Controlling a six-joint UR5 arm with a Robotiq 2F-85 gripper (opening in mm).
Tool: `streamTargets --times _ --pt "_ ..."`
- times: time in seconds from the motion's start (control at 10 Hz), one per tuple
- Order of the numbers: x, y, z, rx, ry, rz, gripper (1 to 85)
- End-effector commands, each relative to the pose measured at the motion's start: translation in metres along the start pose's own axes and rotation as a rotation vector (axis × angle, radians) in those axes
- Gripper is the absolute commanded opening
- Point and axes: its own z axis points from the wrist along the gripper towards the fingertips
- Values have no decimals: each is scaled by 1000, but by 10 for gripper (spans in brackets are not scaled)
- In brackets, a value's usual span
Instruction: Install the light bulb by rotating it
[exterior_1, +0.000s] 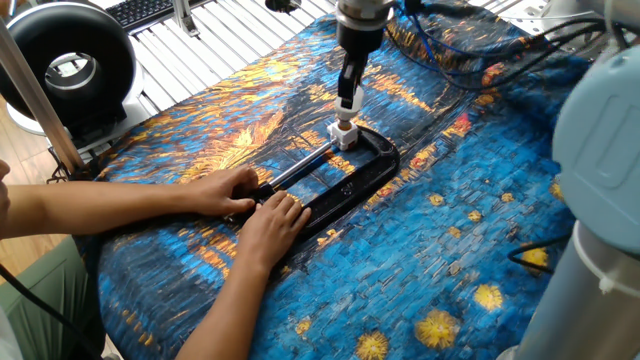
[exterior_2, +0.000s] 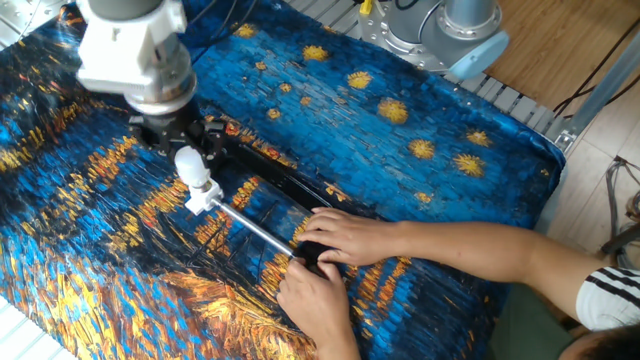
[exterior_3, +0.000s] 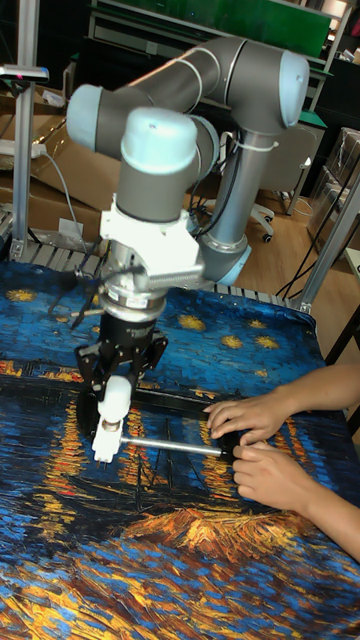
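- Right now my gripper (exterior_2: 190, 160) hangs over the far end of the black C-clamp (exterior_1: 345, 185), pointing down at the table.
- My fingers (exterior_3: 128, 372) are clenched on the light bulb (exterior_2: 189, 164), a small matte white globe; its round top sits between them and its neck points down.
- In the tall fixed view the bulb (exterior_3: 113, 398) stands just over the small white socket block (exterior_3: 106, 440). The neck touches the socket.
- The socket block (exterior_1: 343, 133) sits at the tip of the clamp's silver screw rod (exterior_2: 255, 228), inside the clamp's frame.
- The rod runs from the socket toward a person's two hands. One hand (exterior_2: 340, 237) lies flat on the clamp's near end, and the other hand (exterior_2: 318, 290) grips the rod's handle end.
- In one fixed view those same hands (exterior_1: 250, 205) cover the rod's handle end, so I cannot see the handle.
- Everything lies on a blue and gold painted cloth (exterior_2: 400, 150) spread over the table, wrinkled in places.
- A black round fan-like unit (exterior_1: 65, 65) stands well apart past the cloth's edge, beside a ribbed white surface (exterior_1: 200, 45).
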Motion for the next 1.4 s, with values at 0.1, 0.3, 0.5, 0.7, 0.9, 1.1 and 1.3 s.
streamTargets --times 0.1,0.3,0.5,0.7,0.9,1.1,1.3 --pt "-6 6 -3 15 59 47 153" --pt "-11 22 -4 2 68 118 147" --pt "-12 18 1 13 87 121 147" --pt "-11 12 6 5 101 99 147" --pt "-6 8 8 9 121 91 147" --pt "-10 11 9 11 140 95 140" --pt "-16 12 14 5 134 85 137"
